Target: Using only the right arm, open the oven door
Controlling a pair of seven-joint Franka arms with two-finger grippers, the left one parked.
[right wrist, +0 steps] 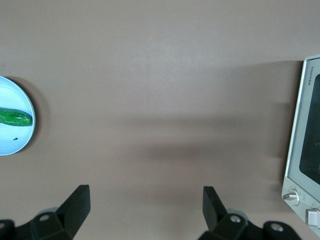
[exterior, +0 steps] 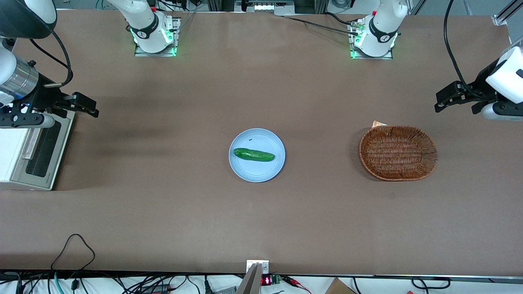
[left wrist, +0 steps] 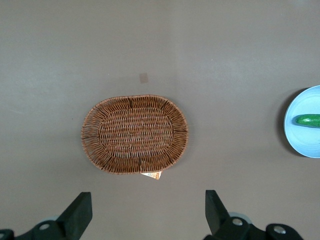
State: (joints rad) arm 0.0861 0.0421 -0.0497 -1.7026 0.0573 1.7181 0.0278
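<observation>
Front view: hand (exterior: 83, 107) hovers above table beside oven.

Green cucumber (exterior: 253, 154) on pale blue plate (exterior: 245, 171), brown woven basket (exterior: 397, 153), black claw (exterior: 83, 105) above the table.

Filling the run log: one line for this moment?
gripper: open, above table near oven | oven door: shut, untouched | cucumber on plate

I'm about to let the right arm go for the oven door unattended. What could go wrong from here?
The gripper, open, hangs above the table beside the oven, not lined up with the door; its handle is a thin bar, so the fingers could miss. A pull might also drag the oven.
</observation>
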